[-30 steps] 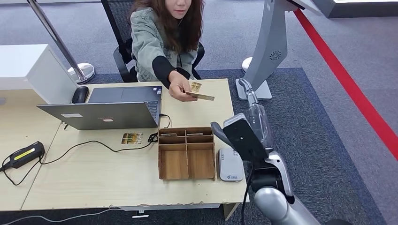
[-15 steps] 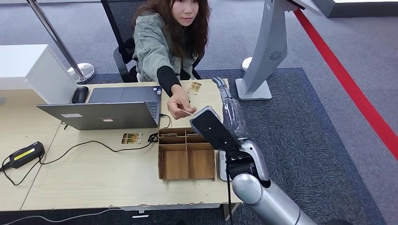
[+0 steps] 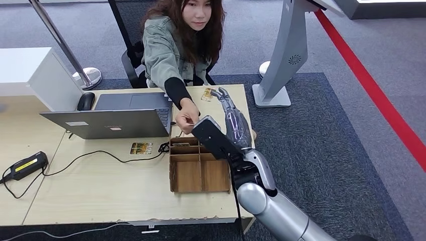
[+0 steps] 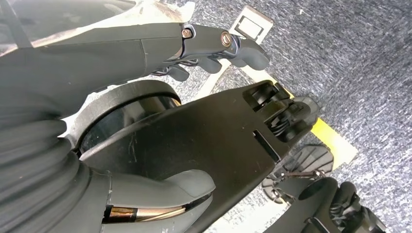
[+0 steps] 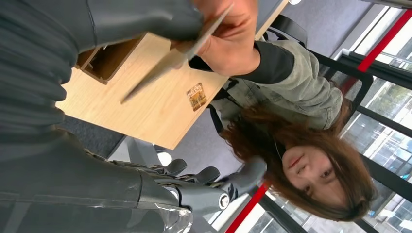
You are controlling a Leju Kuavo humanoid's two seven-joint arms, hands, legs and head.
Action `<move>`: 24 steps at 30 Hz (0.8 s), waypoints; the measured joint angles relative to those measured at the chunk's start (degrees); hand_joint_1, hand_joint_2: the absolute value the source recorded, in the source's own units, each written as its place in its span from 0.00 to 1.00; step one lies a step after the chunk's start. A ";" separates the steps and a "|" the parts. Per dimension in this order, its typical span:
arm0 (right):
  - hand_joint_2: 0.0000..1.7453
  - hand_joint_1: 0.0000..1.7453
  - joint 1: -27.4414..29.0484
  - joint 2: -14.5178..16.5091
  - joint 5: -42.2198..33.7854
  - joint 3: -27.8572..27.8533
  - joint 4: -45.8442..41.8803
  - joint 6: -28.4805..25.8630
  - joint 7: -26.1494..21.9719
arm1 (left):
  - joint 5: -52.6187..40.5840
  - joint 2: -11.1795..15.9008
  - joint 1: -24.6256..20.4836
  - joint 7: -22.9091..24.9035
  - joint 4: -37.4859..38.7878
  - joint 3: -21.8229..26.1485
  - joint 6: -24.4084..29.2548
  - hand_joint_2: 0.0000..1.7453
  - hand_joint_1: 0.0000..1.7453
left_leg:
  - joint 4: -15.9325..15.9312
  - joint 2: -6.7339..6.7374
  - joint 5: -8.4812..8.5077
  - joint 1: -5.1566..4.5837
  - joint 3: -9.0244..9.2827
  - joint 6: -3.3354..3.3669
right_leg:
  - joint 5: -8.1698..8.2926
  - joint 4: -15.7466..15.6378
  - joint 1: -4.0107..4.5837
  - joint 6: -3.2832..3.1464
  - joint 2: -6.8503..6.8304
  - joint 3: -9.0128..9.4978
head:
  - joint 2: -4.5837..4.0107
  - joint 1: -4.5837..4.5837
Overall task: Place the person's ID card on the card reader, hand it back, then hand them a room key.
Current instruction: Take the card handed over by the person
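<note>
Across the table a person holds out a thin ID card, pinched in their hand. My right hand reaches over the table right beside that hand, with fingers stretched out and thumb apart. The card points into the gap between them, still in the person's grip. My right forearm hides the card reader. Small cards lie in the back slots of the wooden organizer. My left hand hangs low over the carpet and holds nothing.
A laptop stands at the table's left, with a mouse behind it and a cabled power adapter at the left edge. Picture cards lie at the table's middle and far edge. A grey kiosk stand rises beyond the table.
My right arm has swung left and forward over the organizer to the person's hand. The person has drawn the card lower and nearer, and the reader is now covered by my arm.
</note>
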 joint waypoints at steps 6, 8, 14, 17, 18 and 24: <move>1.00 1.00 -0.16 0.22 -0.50 0.80 1.25 0.24 -0.49 | -0.08 -0.10 0.00 0.00 0.00 0.00 -0.01 1.00 0.00 | 0.00 0.00 0.00 0.00 0.00 0.00 | 0.00 0.00 0.00 0.00 0.00 0.00 | 0.00 0.00; 1.00 1.00 -0.21 0.25 -0.62 1.02 1.55 0.28 -0.48 | -0.13 -0.11 0.00 0.00 0.00 0.00 0.01 1.00 0.00 | 0.00 0.00 0.00 0.00 0.00 0.00 | 0.00 0.00 0.00 0.00 0.00 0.00 | 0.00 0.00; 1.00 1.00 -0.32 0.23 -1.09 1.31 2.16 0.31 -0.45 | -0.57 -0.11 0.00 0.00 0.01 0.00 0.05 1.00 0.00 | 0.00 0.00 0.00 0.00 0.00 0.00 | 0.00 0.00 0.00 0.00 0.00 0.00 | 0.00 0.01; 1.00 1.00 -0.33 0.23 -1.19 1.37 2.25 0.25 -0.45 | -0.74 -0.11 0.00 0.00 0.02 0.00 0.05 1.00 0.00 | 0.00 0.00 0.00 0.00 0.00 0.00 | 0.00 0.00 0.00 0.00 0.00 -0.01 | 0.00 0.00; 1.00 1.00 -0.33 0.23 -1.26 1.38 2.25 0.19 -0.46 | -0.80 -0.11 0.00 0.00 0.02 0.00 0.05 1.00 0.00 | 0.00 0.00 0.00 0.00 0.00 0.00 | 0.00 0.00 0.00 0.00 0.00 -0.01 | 0.00 0.00; 1.00 1.00 -0.34 0.14 -2.55 1.35 2.22 -1.00 -0.74 | -1.13 -0.11 0.00 0.00 0.02 0.02 0.02 1.00 0.00 | 0.00 0.01 0.00 0.00 0.00 0.00 | 0.00 0.00 0.00 0.00 0.00 -0.01 | 0.00 -0.01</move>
